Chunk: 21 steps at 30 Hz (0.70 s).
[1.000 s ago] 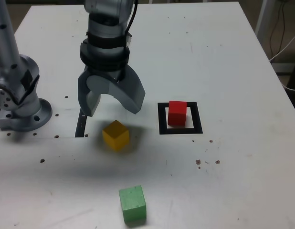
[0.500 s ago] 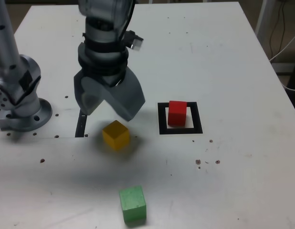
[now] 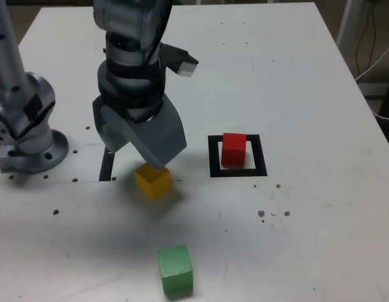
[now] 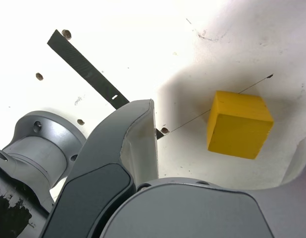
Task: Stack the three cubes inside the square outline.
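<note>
- Yellow cube [image 3: 153, 181]: on the tabletop [image 3: 320, 214], between the black strip [image 3: 107, 165] and the square outline [image 3: 260, 155], outside the latter.
- Red cube [image 3: 233, 150]: within the outline, toward its upper part in the exterior view.
- Green cube [image 3: 175, 269]: well apart, toward the exterior view's bottom edge.
- Claw [image 3: 141, 146]: spread wide, nothing in its hold, above the yellow cube.
- Risk, judged: the yellow cube sits turned relative to the outline; a misaligned descent could land a finger on its top or shove it aside.
- Risk, judged: a crooked grip would carry over to the stack, and an off-centre release on the red cube could topple it.
- Surface: white, with dark pits and scuffs, a fine line and the arm's shadow.
- Room: arm base [image 3: 32, 151] at the exterior view's left; pale cable [image 3: 377, 114] beyond the right edge.
</note>
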{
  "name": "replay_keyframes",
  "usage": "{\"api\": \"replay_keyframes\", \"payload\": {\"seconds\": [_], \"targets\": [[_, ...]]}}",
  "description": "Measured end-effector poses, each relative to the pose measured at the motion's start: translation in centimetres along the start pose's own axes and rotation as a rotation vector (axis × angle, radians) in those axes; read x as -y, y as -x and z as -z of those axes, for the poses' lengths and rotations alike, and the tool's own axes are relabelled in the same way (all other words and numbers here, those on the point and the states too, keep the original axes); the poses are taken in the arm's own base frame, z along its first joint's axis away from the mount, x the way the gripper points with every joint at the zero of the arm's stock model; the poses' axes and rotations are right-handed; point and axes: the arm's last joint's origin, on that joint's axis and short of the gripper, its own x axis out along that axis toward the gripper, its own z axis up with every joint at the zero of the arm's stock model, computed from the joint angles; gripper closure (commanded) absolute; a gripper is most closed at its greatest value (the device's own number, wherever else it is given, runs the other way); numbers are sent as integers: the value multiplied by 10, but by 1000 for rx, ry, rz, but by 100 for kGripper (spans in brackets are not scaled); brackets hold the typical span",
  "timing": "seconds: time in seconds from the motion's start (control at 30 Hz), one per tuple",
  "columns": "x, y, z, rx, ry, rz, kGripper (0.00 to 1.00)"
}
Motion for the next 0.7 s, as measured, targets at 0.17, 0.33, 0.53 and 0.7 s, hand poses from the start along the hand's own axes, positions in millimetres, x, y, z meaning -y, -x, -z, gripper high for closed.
{"api": "replay_keyframes", "payload": {"seconds": [0.17, 0.33, 0.53, 0.7], "targets": [[3, 0, -2, 5, -7, -7, 0], [6, -3, -10, -3, -13, -9, 0], [8, -12, -22, -20, -22, -7, 1], [9, -18, -30, -26, -26, -3, 2]]}}
